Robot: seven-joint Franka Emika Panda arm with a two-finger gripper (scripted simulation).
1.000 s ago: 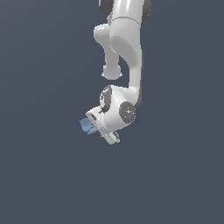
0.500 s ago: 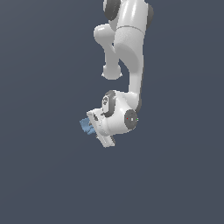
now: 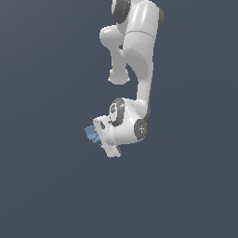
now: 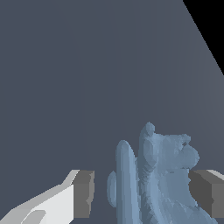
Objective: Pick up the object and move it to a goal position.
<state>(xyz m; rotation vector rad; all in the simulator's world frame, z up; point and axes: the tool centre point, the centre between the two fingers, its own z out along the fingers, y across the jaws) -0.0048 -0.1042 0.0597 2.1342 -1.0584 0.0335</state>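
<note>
The exterior view stands back and frames part of the arm (image 3: pixel 135 69). The wrist view sits close, looking along the jaws. Both views share the gripper (image 3: pixel 99 137) and the object (image 4: pixel 162 179).

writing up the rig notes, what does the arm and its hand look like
The arm is glossy white, built of rounded, tube-like links with dark grey rings and caps at the joints. No cables or markings show. The hand is a white blocky body; in the wrist view its fingers are white with flat dark grey pads.

Light-blue object (image 4: pixel 162 179), white tool (image 3: pixel 98 135), seemingly grey pads (image 4: pixel 84 193)
</note>
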